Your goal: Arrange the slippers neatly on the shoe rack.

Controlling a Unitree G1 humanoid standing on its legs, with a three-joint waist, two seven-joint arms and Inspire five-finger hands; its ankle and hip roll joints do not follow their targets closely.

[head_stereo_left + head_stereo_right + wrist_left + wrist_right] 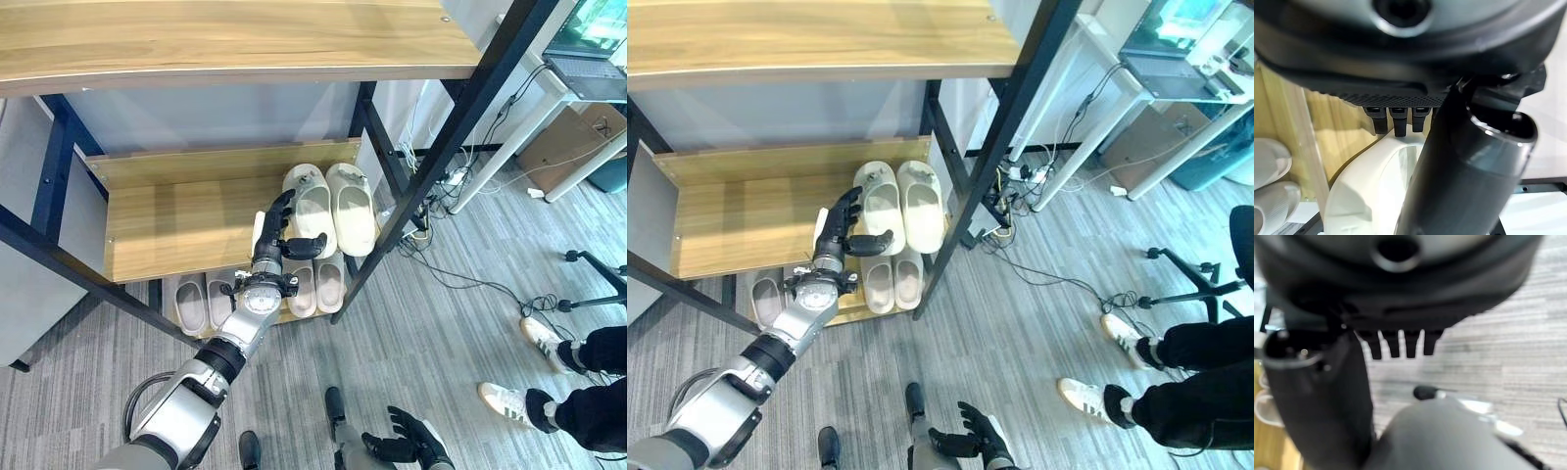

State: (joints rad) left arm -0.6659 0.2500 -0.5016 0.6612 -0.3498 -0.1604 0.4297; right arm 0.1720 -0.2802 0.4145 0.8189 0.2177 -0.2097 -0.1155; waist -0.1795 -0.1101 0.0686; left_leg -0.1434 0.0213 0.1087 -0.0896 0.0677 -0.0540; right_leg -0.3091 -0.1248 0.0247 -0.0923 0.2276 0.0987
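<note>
A cream pair of slippers lies side by side on the middle wooden shelf (167, 220), the left one (315, 201) next to the right one (352, 206). My left hand (277, 235) reaches up to the left cream slipper's heel. It is open, with straight fingers (1396, 121) along the slipper's left side and the thumb (307, 246) across its heel. The left wrist view shows that slipper (1369, 191) just past the fingers. Several grey slippers (191, 304) (330, 282) sit on the lowest shelf. Low over the floor, my right hand (407, 443) hangs open.
A black slanted frame post (431, 166) stands right of the slippers, and a wooden top board (235, 39) overhangs the shelf. Cables (470, 284) trail over the grey floor. A person's legs in white sneakers (544, 338) are at the right, with a desk (578, 83) behind.
</note>
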